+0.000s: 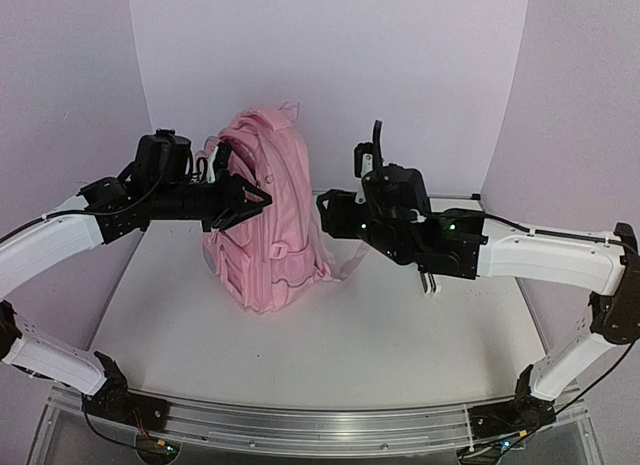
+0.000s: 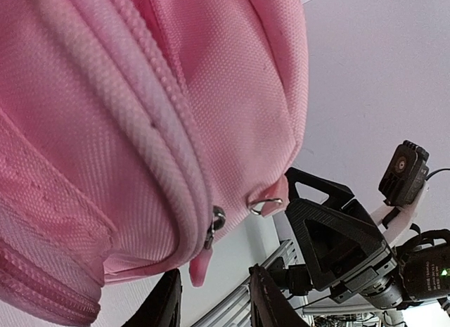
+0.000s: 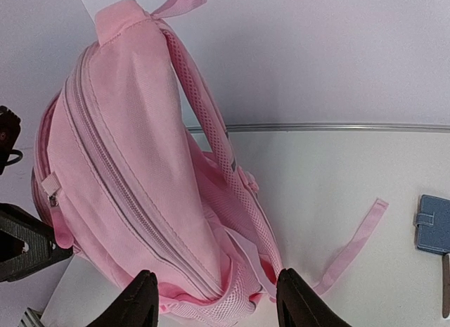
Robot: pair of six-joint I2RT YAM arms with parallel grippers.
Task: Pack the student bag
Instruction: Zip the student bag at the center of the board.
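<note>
Pink and upright, the student bag (image 1: 265,225) is standing on the table (image 1: 400,325) between both arms. The left gripper (image 2: 214,288) is hovering, fingers spread, just beside the bag's zipper pull (image 2: 199,267). To my eye it should be closing squarely on that tab, with the right gripper (image 3: 216,278), also gaping by the bag's strap side, steadying the bag.

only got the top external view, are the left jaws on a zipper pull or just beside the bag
Observer: Not yet. Left wrist view: the pink zipper pull hangs at the mouth of the open left jaws, unpinched.
Operator: is the main zip open
Observer: Right wrist view shows the long zipper on the student bag closed along that side.
Operator: anything left to pack
Observer: A blue flat case lies on the table right of the bag.
</note>
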